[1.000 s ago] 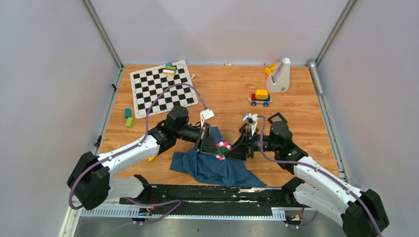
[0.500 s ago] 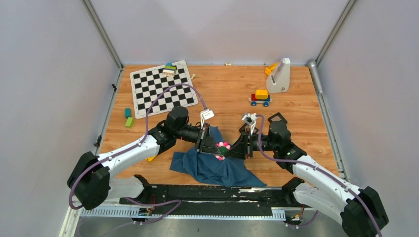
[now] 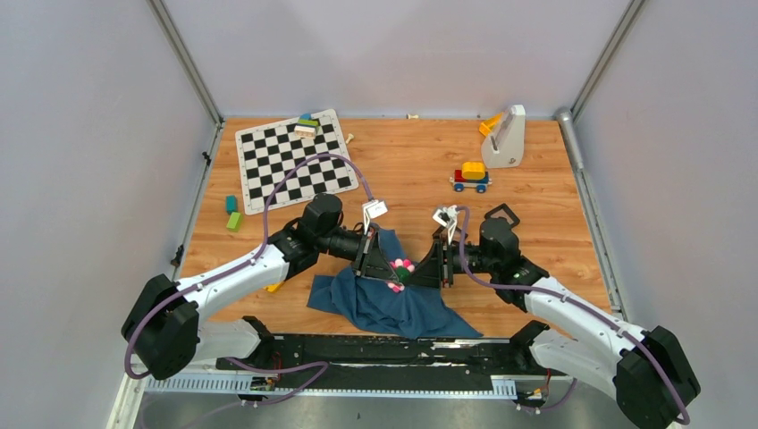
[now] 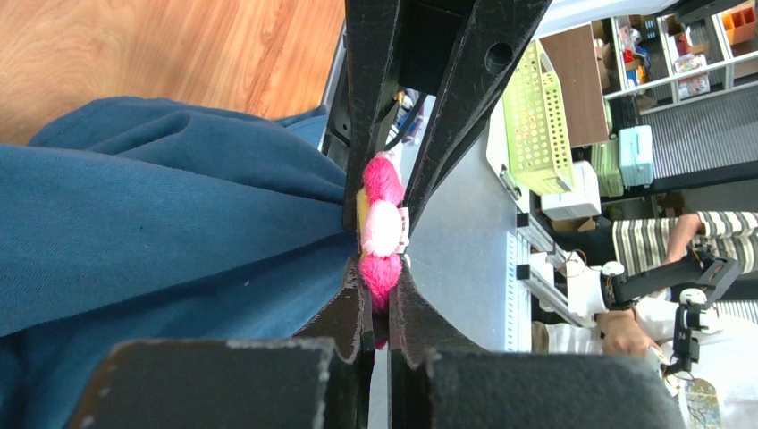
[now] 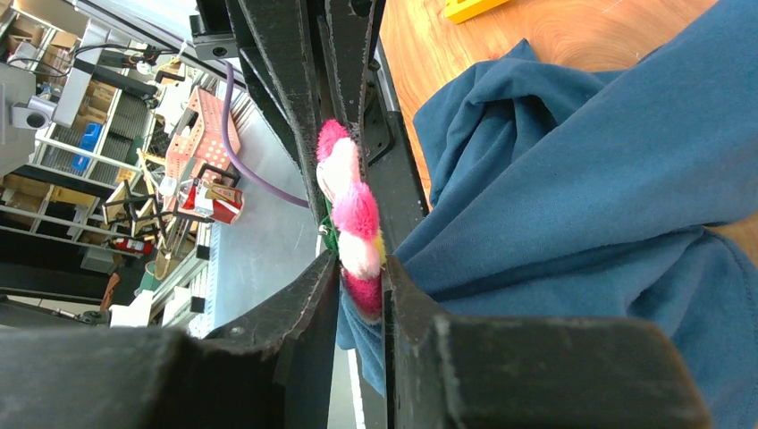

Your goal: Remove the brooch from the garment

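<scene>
On the table (image 3: 411,170), the garment (image 3: 393,308) lies bunched at lower centre of the top view. The right arm (image 3: 572,311) has edged leftward, bringing the right jaws closer to the left jaws. Both pairs are pinched almost shut on the brooch (image 3: 400,271), some cloth caught alongside. It sits between them, still on the cloth; the pull-apart looks imminent.

Soft matt teal cloth, finely woven, in the garment (image 4: 161,223). Fuzzy pink and white plush on the brooch (image 4: 383,228). Matt black plastic, grainy along the edges, on the left gripper (image 4: 379,279). Smooth, faintly glossy wood grain on the table (image 4: 134,45), at eleven o'clock.
</scene>
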You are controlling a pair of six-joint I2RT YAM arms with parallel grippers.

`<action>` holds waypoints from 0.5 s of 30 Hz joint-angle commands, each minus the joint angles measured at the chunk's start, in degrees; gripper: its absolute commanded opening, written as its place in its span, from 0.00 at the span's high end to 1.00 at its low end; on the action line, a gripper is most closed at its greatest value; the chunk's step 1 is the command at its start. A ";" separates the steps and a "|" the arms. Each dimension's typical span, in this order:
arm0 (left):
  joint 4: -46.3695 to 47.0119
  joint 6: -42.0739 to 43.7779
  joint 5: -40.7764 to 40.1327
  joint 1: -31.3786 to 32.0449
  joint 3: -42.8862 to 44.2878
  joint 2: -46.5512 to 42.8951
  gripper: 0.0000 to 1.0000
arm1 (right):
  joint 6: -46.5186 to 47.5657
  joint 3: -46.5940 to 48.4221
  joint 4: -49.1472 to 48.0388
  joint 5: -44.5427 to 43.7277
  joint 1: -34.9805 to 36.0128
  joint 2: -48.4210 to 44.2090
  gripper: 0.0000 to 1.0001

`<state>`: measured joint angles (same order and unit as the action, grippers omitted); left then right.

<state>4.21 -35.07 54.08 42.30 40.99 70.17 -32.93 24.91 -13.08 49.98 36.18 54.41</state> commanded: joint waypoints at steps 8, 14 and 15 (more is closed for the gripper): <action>7.94 -0.91 1.48 1.99 1.57 -0.20 1.00 | 0.82 2.14 -1.34 -2.82 2.65 0.93 0.75; 5.12 1.00 0.78 1.99 1.59 -1.06 1.00 | 1.45 1.48 0.06 -3.38 2.65 -2.68 0.64; 4.80 1.25 0.52 2.01 1.49 -1.16 1.00 | 1.54 1.08 0.07 -3.38 2.64 -3.98 0.61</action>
<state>4.21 -34.98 53.63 43.07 40.99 70.24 -32.82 24.93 -12.71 48.71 38.04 53.69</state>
